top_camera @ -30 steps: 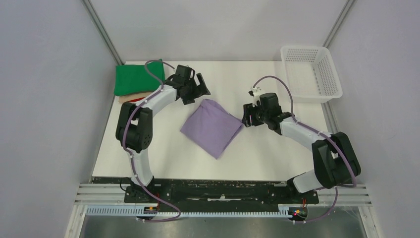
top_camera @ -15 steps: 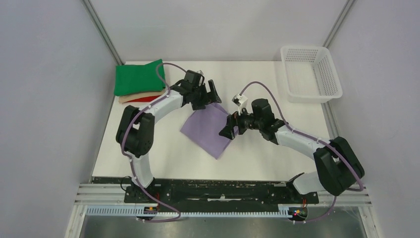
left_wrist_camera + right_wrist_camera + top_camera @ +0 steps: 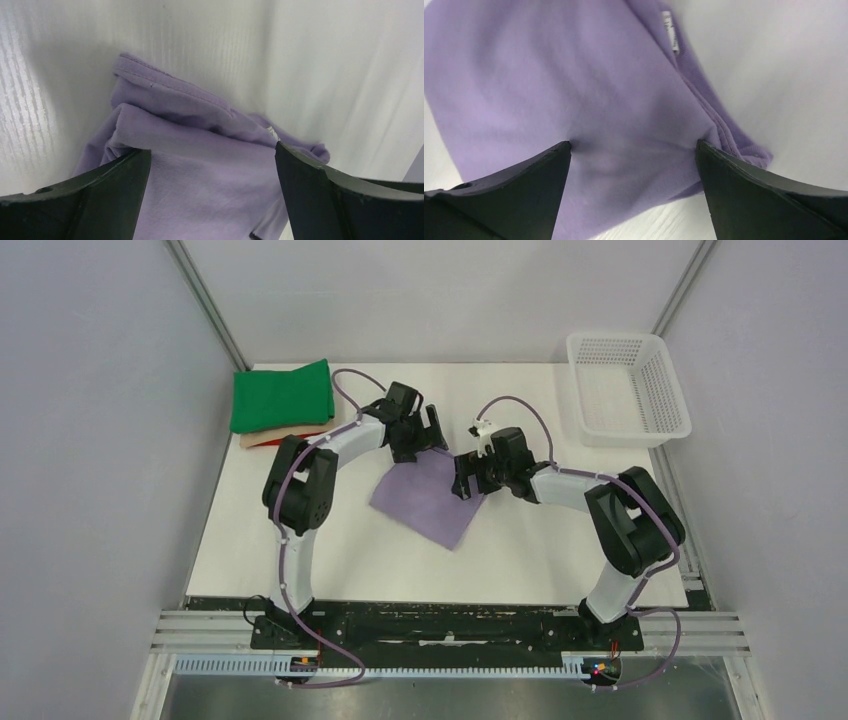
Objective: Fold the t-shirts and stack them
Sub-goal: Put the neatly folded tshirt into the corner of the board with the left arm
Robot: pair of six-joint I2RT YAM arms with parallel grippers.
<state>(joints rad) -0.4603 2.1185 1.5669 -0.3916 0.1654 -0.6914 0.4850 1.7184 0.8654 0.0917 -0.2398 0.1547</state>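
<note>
A white table (image 3: 300, 530) fills the middle of the overhead view, closed in by plain grey walls (image 3: 100, 440) with slim metal posts (image 3: 208, 302) running up the upper corners. A black rail (image 3: 450, 625) with the arm bases crosses the bottom of the frame.

At the table's upper left lies a stack of folded shirts (image 3: 280, 398), green on top with beige and red edges showing beneath. A white mesh basket (image 3: 668, 390) sits at the upper right corner.

The purple shirt (image 3: 425, 505) lies folded flat at the centre of the table, turned like a diamond. The left gripper (image 3: 425, 435) hangs at its upper corner with fingers spread wide, grasping nothing; its wrist view shows the shirt's bunched hem (image 3: 170, 85) between them. The right gripper (image 3: 465, 480) is at the shirt's upper right edge, fingers also spread wide, tips pressing into the cloth (image 3: 549, 85). A small white label (image 3: 669, 31) shows near the top of that view.
</note>
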